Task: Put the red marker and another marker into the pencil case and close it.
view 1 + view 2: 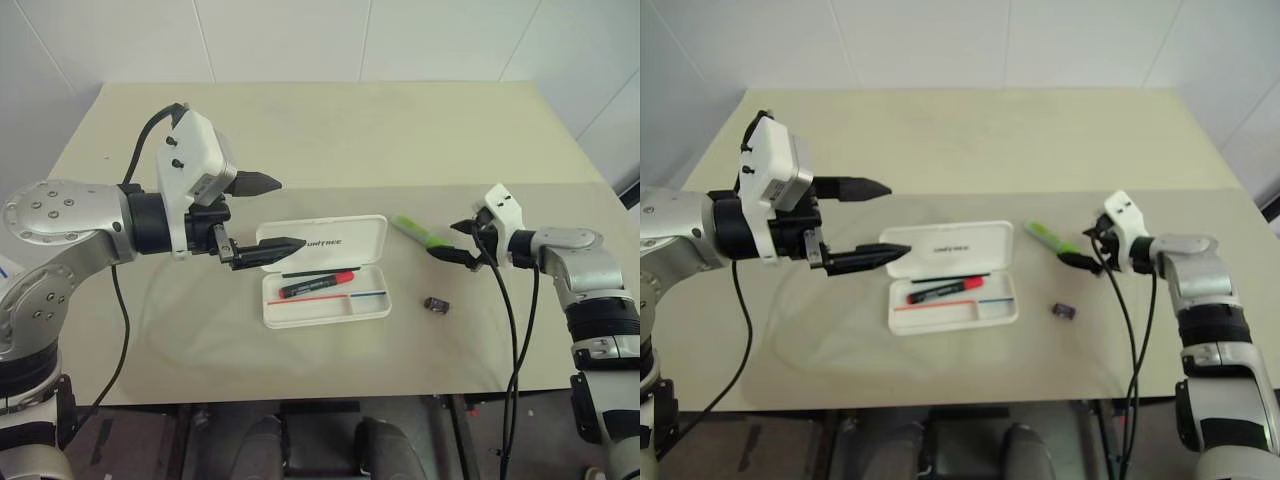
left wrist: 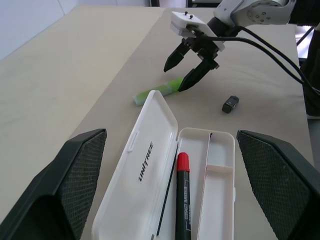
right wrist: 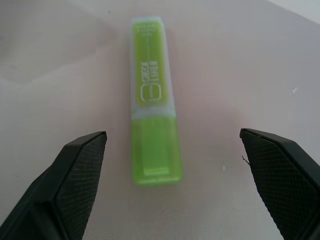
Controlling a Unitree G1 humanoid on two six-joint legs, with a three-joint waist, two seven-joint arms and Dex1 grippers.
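The pencil case (image 1: 325, 272) lies open on the table (image 1: 330, 130); its lid reads "UNITREE". The red marker (image 2: 183, 194) rests inside the tray, between and beyond the released left gripper (image 1: 268, 213) jaws. The green highlighter (image 3: 152, 102), its label unreadable, lies on the table between the spread, empty right gripper (image 1: 452, 240) jaws.

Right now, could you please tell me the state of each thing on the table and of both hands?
pencil case: open, lid tipped back, lying flat on the table.
red marker: capped, lying inside the case's tray.
lime-green highlighter: capped, flat on the table, outside the case.
small dark block: loose on the table, untouched.
left hand: open, empty, raised beside the case.
right hand: open, straddling the highlighter, not gripping it.
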